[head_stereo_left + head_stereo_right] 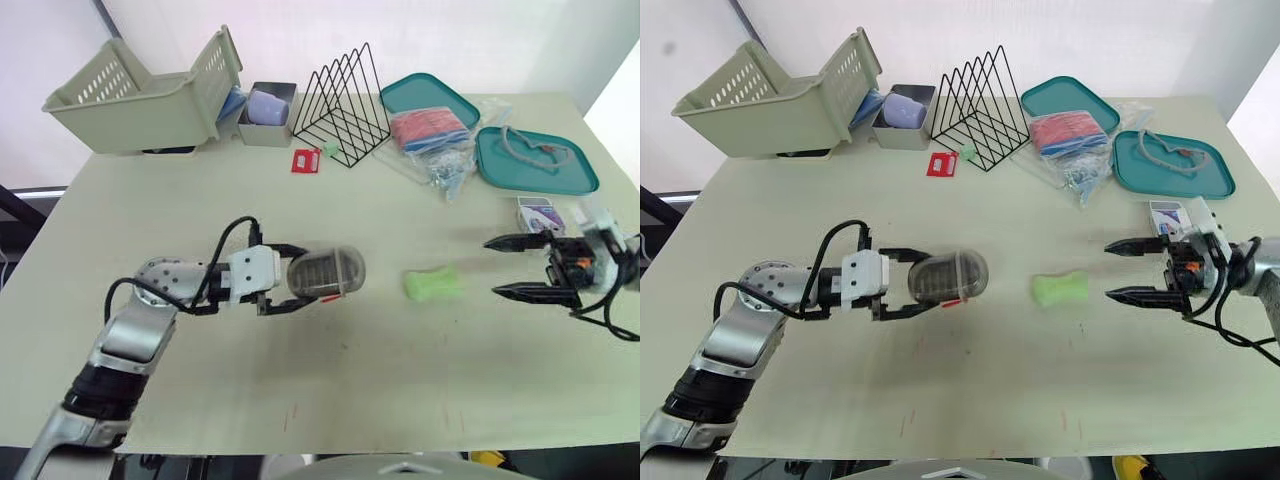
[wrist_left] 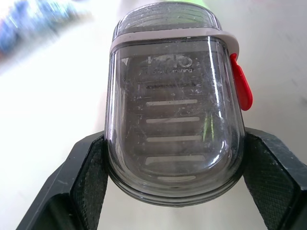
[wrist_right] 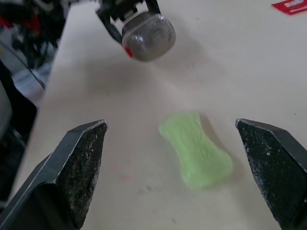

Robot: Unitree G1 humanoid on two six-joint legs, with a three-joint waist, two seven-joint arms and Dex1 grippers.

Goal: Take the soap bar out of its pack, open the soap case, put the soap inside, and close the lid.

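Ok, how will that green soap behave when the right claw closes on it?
The soap looks solid and waisted, so it probably stays stiff, and its narrow middle should seat a grip. Its smooth, bare surface may slip. Lying flat, it is unlikely to roll.

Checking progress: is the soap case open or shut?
Shut: the soap case has its lid seated all round; soap bar lies outside.

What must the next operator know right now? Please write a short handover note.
Left gripper: shut on the soap case; lid looks closed, red latch visible.
Right gripper: open, empty, aimed at the soap bar.
The soap bar lies unwrapped on the table, between both grippers.
Done: soap out of its pack.
To do: open the case, put the soap in, close the lid.
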